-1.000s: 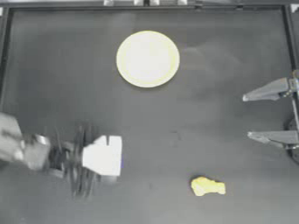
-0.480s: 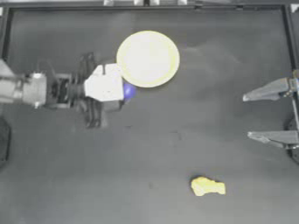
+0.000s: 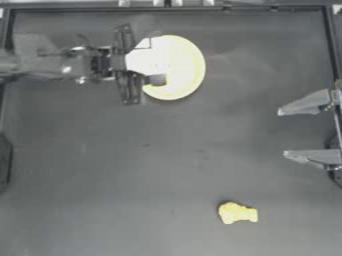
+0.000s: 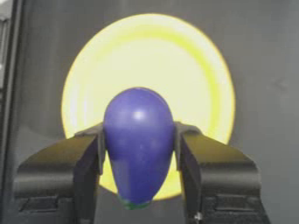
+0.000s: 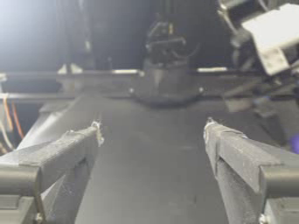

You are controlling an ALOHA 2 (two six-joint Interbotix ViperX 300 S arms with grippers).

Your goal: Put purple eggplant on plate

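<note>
The left arm reaches in horizontally, its left gripper (image 3: pixel 155 70) over the near edge of the plate (image 3: pixel 184 65). Its 2 jaws are clamped on the purple eggplant (image 4: pixel 139 144), 1 on each flank, the rounded end pointing forward beyond the jaws and the green tip back toward the wrist. The plate lies directly beneath and ahead of the eggplant; nothing rests on its visible surface. The right gripper (image 3: pixel 311 131) is parked well apart, jaws spread, holding nothing. A lumpy yellow object (image 3: pixel 236 213) lies far from both grippers.
</note>
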